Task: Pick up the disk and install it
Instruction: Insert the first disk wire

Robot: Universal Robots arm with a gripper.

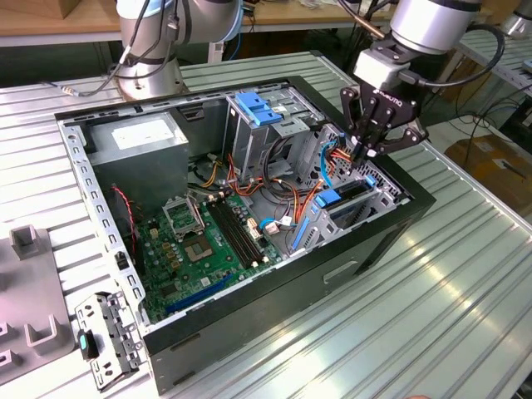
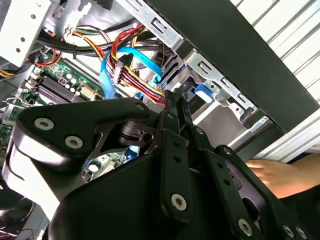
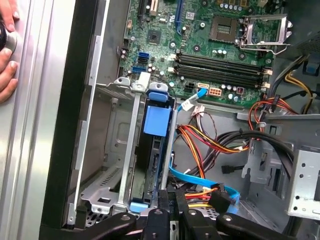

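The disk (image 1: 342, 200) is a dark drive in a bright blue carrier. It sits down in the metal drive bay at the case corner on the exterior view's right. In the first wrist view the disk (image 3: 156, 122) lies between the bay's rails, its blue tab toward the motherboard. My gripper (image 1: 364, 154) hovers just above the disk's cable end, nearly shut with something small between the fingers. In the second wrist view the gripper (image 2: 176, 98) has its fingertips nearly together beside the disk's blue end (image 2: 202, 91). The gripper (image 3: 171, 200) also appears in the first wrist view.
The open black case (image 1: 366, 249) holds a green motherboard (image 1: 208, 241), a power supply (image 1: 137, 137), and a tall cage with a blue clip (image 1: 256, 108). Orange and blue cables (image 3: 200, 180) run beside the bay. A hand (image 3: 6, 55) rests on the table outside the case wall.
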